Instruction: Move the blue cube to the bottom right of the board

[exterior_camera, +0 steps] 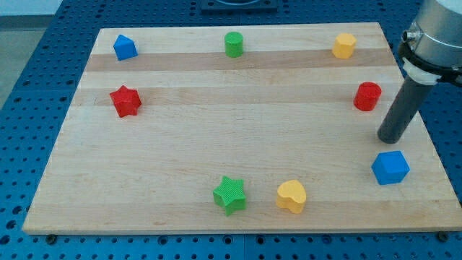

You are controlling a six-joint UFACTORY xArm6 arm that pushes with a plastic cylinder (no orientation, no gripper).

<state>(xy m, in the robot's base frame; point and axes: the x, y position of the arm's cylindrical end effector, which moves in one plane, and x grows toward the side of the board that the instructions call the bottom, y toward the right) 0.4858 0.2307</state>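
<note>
The blue cube (390, 167) sits on the wooden board (216, 123) near its bottom right corner. My tip (390, 139) is just above the cube toward the view's top, with a small gap between them. The rod rises to the arm at the view's right edge. The cube is fully visible.
A yellow heart (291, 196) and a green star (230, 194) lie along the bottom edge. A red cylinder (367, 96) is just left of my rod. A yellow block (344, 45), a green cylinder (233, 44), a blue house-shaped block (124, 48) and a red star (125, 100) lie further off.
</note>
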